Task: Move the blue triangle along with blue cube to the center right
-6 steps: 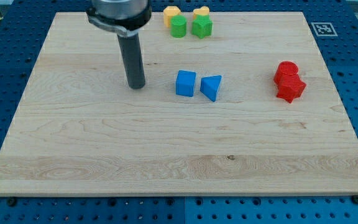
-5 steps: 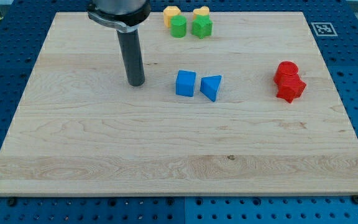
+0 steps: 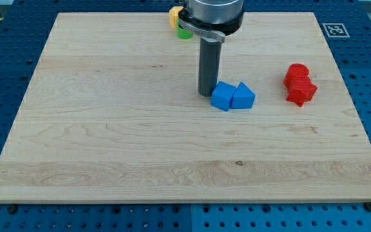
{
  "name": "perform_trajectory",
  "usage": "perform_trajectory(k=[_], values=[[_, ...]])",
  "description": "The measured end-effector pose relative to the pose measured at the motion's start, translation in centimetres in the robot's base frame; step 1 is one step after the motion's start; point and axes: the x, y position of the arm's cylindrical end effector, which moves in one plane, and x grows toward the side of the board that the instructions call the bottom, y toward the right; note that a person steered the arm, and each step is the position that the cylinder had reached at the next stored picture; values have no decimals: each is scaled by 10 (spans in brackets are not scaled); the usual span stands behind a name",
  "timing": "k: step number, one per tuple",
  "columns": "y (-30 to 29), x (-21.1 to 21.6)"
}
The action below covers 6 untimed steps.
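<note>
The blue cube [image 3: 221, 96] and the blue triangle [image 3: 243, 96] sit side by side, touching, right of the board's centre. My tip [image 3: 205, 94] stands right against the cube's left side, at its upper left corner. Two red blocks lie further to the view's right, one [image 3: 297, 73] above the other [image 3: 301, 91], apart from the blue triangle.
A yellow block [image 3: 173, 15] and a green block [image 3: 183, 33] show at the view's top, partly hidden behind the arm [image 3: 209, 14]. A fiducial marker [image 3: 332, 29] sits at the board's top right corner. The wooden board [image 3: 108, 142] lies on a blue perforated table.
My tip has moved right from the board's upper left-centre to the blue cube. The cube and triangle have both shifted right and turned, and are now pressed together.
</note>
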Motion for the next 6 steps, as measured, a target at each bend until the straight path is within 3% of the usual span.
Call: perform_trajectory(k=[6], values=[[50, 26]])
